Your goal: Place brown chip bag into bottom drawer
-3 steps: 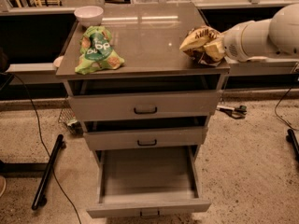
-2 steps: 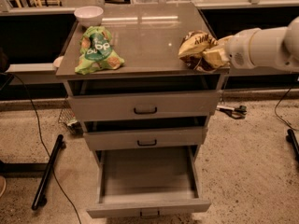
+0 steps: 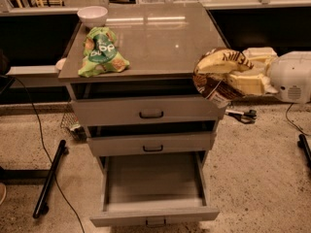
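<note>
The brown chip bag point(image 3: 218, 76) hangs in the air off the cabinet's front right corner, crumpled, with its tan-yellow end up and its dark brown part below. My gripper point(image 3: 250, 75) is shut on the brown chip bag from the right, its pale fingers point(image 3: 248, 84) pressed into the bag. The white arm point(image 3: 291, 76) reaches in from the right edge. The bottom drawer point(image 3: 153, 188) is pulled out wide open at the foot of the cabinet, and its inside shows nothing in it. The bag is up and to the right of the drawer.
A green snack bag point(image 3: 101, 52) and a white bowl point(image 3: 92, 16) sit on the left of the cabinet top point(image 3: 160, 38). The two upper drawers point(image 3: 150, 113) are shut. A black cable and bar point(image 3: 48, 178) lie on the floor at left. Tools point(image 3: 240, 114) lie on the floor at right.
My gripper has lifted the brown chip bag off the cabinet top's right edge and carried it forward past the front right corner. The arm has drawn back to the right.
</note>
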Available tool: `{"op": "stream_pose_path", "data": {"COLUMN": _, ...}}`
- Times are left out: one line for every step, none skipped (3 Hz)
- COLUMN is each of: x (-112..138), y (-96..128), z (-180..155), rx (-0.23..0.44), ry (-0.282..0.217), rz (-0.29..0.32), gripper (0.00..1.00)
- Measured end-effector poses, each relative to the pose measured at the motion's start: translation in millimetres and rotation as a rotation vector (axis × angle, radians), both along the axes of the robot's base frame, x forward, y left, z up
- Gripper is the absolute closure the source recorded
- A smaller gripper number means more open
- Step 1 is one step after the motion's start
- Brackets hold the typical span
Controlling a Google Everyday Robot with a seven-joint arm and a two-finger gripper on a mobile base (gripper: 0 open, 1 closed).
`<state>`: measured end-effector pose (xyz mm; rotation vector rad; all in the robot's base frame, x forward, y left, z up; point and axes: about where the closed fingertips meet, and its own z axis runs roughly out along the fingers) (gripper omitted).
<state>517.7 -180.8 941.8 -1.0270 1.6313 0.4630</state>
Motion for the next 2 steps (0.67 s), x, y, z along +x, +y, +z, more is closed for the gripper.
{"op": "stream_pose_path", "data": {"x": 0.0, "y": 0.0, "z": 0.0, "rx": 0.0, "ry": 0.0, "rz": 0.0, "gripper": 1.0}}
{"op": "stream_pose_path", "data": {"x": -1.3, "y": 3.5, "z": -8.8, "rx": -0.024, "ry": 0.014, "rz": -0.009, "gripper": 1.0}}
